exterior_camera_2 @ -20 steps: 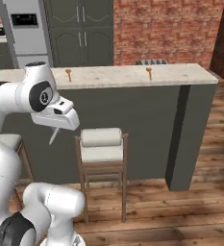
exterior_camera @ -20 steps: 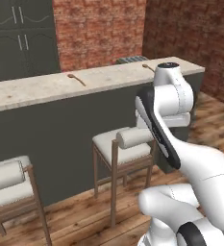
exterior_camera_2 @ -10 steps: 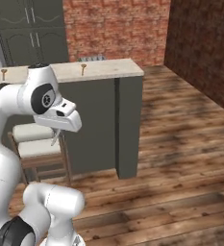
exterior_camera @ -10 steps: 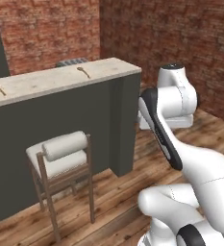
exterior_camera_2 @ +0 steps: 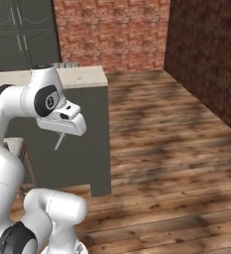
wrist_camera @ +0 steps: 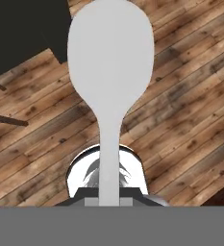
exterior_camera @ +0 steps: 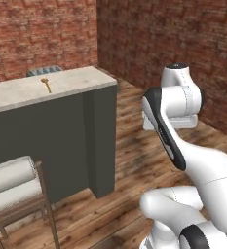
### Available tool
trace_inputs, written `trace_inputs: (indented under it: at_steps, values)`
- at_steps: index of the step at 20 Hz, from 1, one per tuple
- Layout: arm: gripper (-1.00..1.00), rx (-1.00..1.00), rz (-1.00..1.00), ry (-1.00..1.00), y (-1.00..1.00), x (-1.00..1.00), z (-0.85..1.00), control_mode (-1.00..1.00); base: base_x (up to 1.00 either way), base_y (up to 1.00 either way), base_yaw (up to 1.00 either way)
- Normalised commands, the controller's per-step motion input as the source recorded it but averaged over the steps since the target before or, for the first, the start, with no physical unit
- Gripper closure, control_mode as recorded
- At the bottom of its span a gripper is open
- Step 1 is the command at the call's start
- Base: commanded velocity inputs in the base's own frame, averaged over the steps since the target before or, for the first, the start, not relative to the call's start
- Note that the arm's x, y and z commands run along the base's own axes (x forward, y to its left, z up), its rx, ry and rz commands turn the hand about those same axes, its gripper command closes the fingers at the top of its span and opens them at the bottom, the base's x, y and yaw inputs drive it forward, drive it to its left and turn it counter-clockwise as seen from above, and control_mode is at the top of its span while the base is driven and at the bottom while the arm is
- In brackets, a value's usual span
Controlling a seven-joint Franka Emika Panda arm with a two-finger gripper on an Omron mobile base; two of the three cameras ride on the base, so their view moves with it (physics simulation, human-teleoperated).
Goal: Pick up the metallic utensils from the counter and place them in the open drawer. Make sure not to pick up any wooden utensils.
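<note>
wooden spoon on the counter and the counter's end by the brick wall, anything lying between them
Nothing. In the left base view the counter is bare stone from the wooden spoon to that end.

The spoon in the gripper is pale grey, the worktop beige and speckled, the floor brown wood, the wall red brick.

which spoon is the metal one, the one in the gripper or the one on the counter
The silver-grey metal spoon held in the shut gripper; the small orange-brown wooden spoon lies on the pale beige stone counter.
</note>
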Motion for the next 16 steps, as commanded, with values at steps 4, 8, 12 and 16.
trace_inputs:
  at_steps: [4,8,12,16]
  values:
    - [1.0,0.0,0.0,0.0,0.0,0.0,0.0,1.0,1.0,-1.0,0.19]
    - [1.0,0.0,0.0,0.0,0.0,0.0,0.0,1.0,1.0,-1.0,0.26]
    - [1.0,0.0,0.0,0.0,0.0,0.0,0.0,1.0,1.0,-1.0,0.17]
    - [1.0,0.0,0.0,0.0,0.0,0.0,0.0,1.0,1.0,-1.0,0.18]
